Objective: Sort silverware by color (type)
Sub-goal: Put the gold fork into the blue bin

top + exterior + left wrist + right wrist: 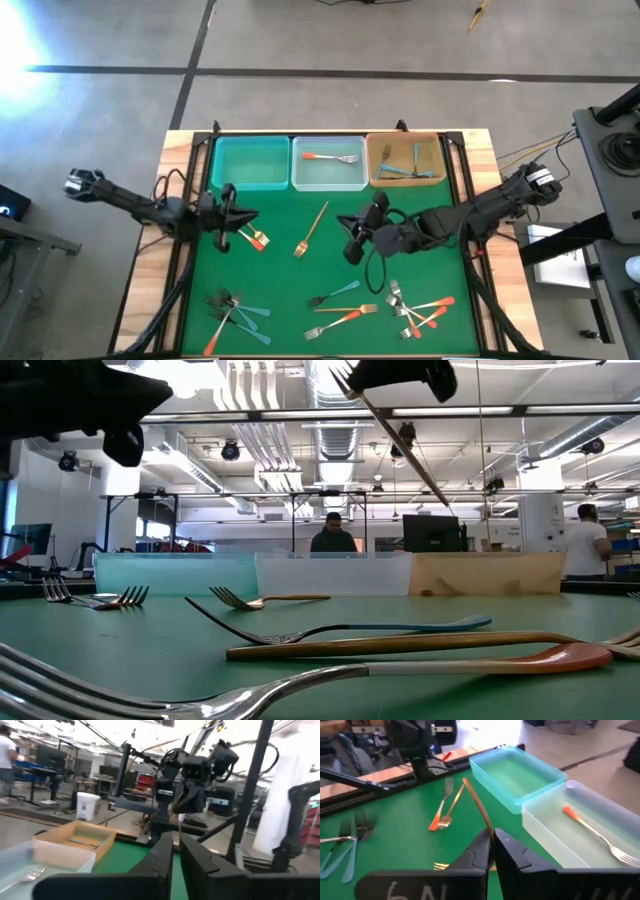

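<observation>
Early in the sort, by the look of it. Three rectangular plastic bins in a row along the far edge of the green-covered tabletop [290, 215]: translucent teal bin [250, 163] holding nothing visible; clear middle bin [328, 165] holding a single silver fork with an orange-red handle [330, 158]; tan bin [405, 160] holding a few teal-blue-handled forks [412, 170].

Most of the slim forks not yet binned. Loose on the green: an all-gold fork [311, 230] near the centre, a gold and an orange-handled fork [254, 238] just beside the left arm, a crossed heap of blue and orange-handled forks [237, 315] at the near left, a blue, a gold and an orange one [342, 305] at near centre, and a tangle of orange ones [420, 308] at the near right.

Left end effector [236, 222] over the left of the tabletop, fingers almost together, holding nothing visible. Right end effector [352, 240] right of centre, clamped tight; in its wrist view a thin gold handle [479, 807] rising from between the fingers, apparently a gold fork in its grip, though not certain.

No gold fork in any bin so far; probably bound for the teal one.
</observation>
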Available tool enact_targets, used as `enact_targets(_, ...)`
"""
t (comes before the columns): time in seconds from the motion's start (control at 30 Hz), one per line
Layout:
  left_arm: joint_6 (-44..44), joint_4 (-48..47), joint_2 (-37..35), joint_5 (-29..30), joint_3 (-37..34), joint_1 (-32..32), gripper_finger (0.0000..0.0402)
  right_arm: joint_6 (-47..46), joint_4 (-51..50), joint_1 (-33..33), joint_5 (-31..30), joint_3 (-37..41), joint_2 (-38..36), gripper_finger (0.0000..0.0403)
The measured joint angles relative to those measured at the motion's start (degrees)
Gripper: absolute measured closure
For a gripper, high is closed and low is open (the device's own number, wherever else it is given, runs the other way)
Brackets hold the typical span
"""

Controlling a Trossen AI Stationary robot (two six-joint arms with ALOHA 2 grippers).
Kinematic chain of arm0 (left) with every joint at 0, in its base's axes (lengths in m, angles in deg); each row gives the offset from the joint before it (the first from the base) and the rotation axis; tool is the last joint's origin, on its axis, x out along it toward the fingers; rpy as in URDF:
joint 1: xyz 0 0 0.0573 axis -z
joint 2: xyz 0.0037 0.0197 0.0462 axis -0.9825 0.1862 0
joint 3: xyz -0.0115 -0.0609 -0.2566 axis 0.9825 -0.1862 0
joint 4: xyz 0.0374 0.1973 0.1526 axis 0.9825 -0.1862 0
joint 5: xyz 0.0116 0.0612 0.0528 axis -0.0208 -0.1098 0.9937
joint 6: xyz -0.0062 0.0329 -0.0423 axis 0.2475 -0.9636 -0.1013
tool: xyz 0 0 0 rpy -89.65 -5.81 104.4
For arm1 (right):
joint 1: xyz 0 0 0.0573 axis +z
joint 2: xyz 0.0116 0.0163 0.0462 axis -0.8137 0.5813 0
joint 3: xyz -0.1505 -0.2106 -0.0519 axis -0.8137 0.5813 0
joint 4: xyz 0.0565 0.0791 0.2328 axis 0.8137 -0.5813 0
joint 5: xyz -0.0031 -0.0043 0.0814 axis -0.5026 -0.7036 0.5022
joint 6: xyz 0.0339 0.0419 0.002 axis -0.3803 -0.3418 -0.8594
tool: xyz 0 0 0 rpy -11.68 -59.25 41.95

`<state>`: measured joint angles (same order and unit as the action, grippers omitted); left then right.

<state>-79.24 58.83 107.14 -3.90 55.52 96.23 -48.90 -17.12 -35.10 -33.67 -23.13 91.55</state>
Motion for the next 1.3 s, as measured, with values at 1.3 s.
enact_targets(1.3, -6.11, 20.73, 62.79, 9.82, 36.08, -0.73, 0.0263, 22.41, 23.5, -4.64, 9.07, 0.02, 1.66, 0.0394)
